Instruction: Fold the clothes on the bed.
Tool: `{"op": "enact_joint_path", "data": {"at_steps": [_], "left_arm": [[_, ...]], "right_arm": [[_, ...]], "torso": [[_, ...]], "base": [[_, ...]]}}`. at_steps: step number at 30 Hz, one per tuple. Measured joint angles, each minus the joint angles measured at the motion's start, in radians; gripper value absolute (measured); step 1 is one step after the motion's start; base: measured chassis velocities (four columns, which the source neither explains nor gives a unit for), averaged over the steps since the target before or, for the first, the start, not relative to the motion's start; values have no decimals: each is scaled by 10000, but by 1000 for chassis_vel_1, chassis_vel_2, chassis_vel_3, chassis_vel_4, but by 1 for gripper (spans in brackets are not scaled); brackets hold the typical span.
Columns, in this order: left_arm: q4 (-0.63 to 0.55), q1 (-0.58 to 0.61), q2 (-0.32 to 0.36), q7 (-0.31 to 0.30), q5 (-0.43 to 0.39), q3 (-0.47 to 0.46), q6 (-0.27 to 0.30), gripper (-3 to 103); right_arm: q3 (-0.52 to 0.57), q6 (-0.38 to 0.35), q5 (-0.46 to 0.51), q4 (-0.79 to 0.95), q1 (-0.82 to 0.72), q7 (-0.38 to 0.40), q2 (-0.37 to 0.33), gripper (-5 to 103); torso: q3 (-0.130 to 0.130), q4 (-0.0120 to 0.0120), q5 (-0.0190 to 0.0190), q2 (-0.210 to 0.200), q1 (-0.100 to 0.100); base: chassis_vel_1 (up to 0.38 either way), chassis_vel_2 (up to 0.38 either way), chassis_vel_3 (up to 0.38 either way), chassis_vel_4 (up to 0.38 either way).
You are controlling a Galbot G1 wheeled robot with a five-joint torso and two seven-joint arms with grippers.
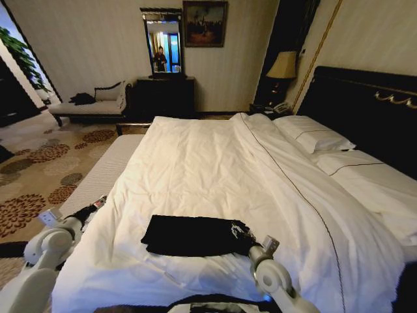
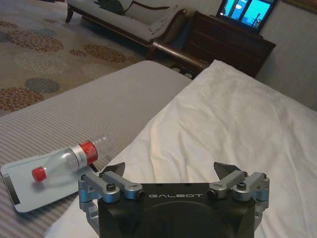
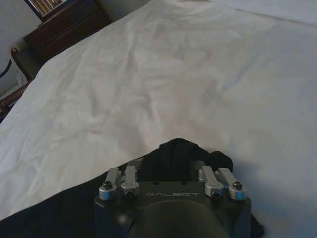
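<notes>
T-shirt (image 1: 195, 235) on bed (image 1: 195, 163) – soft, light, limp; best pinched at bunched edge under right tool (image 3: 171, 166), closure unclear – left tool (image 2: 171, 171) open

Hotel bedroom: large white-dressed bed (image 1: 215, 169) with dark headboard (image 1: 365, 98), bedside lamp (image 1: 283, 65), patterned carpet (image 1: 45, 163), chaise (image 1: 91, 104), dresser mirror (image 1: 163, 42).

The middle of the bed (image 1: 195, 163) is open duvet, unobstructed toward the pillows (image 1: 313, 137) at the headboard edge. Near the front side edge, passage is blocked by the black T-shirt (image 1: 192, 235). Beside the left edge, a bottle (image 2: 69, 158) is lying on a tray (image 2: 29, 191).
</notes>
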Motion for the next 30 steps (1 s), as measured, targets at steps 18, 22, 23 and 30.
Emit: {"op": "enact_joint_path", "data": {"at_steps": [18, 22, 23, 30], "left_arm": [[146, 16, -124, 34, 238, 163, -138, 100], [110, 43, -196, 34, 269, 165, -150, 100], [75, 47, -232, 34, 287, 180, -151, 100], [-122, 107, -401, 23, 378, 248, -151, 100]], "right_arm": [[139, -60, 131, -616, 650, -237, -242, 1], [270, -59, 243, -722, 811, -300, -332, 1], [318, -59, 276, -720, 837, -321, -344, 1], [401, -68, 186, -739, 831, -355, -423, 1]], "torso": [[1, 1, 3, 0, 0], [1, 2, 3, 0, 0], [1, 2, 2, 0, 0], [1, 1, 3, 0, 0]], "base": [[0, 0, 0, 0], [0, 0, 0, 0], [0, 0, 0, 0], [0, 0, 0, 0]]}}
